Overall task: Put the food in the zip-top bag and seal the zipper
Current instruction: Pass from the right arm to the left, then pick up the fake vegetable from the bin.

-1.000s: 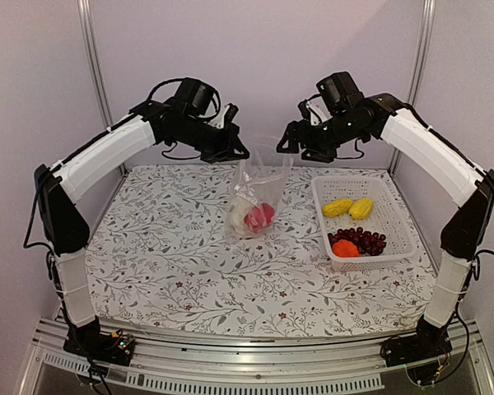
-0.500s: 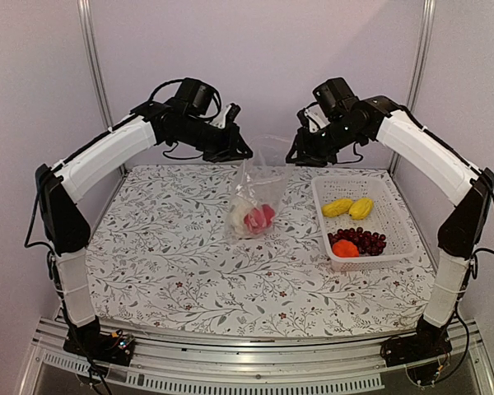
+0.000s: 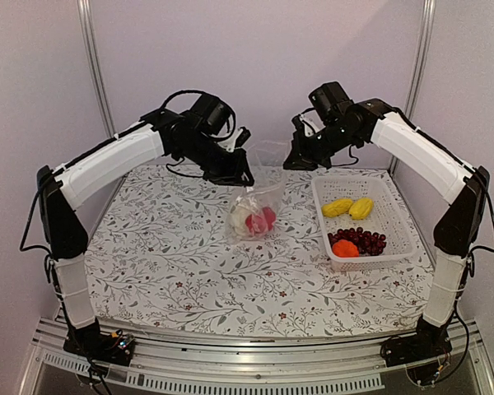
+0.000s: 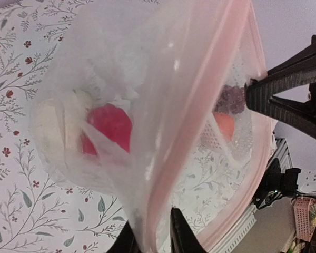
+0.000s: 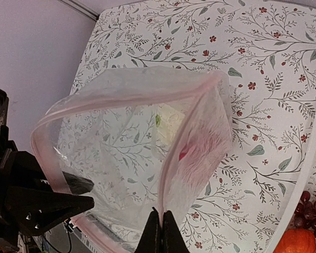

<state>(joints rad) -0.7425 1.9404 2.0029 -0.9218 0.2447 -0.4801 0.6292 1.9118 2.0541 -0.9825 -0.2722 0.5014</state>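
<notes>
**Thin, floppy bag hung by its rim: hold it at the zipper strip**

The bag (image 3: 259, 202) hangs over the far middle of the table (image 3: 173, 271), strung between your two claws, with its bottom sagging down to the cloth. Judge it as very light and limp. The film is slippery and has no stiffness of its own, so the mouth will fold shut wherever it is not pulled apart. The firmest place to hold is the zipper (image 5: 121, 97), the pinkish band around the mouth, and both claws are on it.

Your right claw (image 5: 160, 229) is pressed tight together on the rim at its side. Your left claw (image 4: 152, 240) has the opposite rim between its fingers, but the pinch looks loose.

The bag is clear and crinkled, with its mouth pulled into a wide loop. A cream-white piece (image 3: 239, 218) and a red piece (image 3: 262, 217) lie at the bottom.

Two yellow pieces (image 3: 337, 206) (image 3: 361, 207), the grapes (image 3: 364, 240) and the orange ball (image 3: 345, 248) sit in the white basket (image 3: 395, 206), just right of the bag.
</notes>
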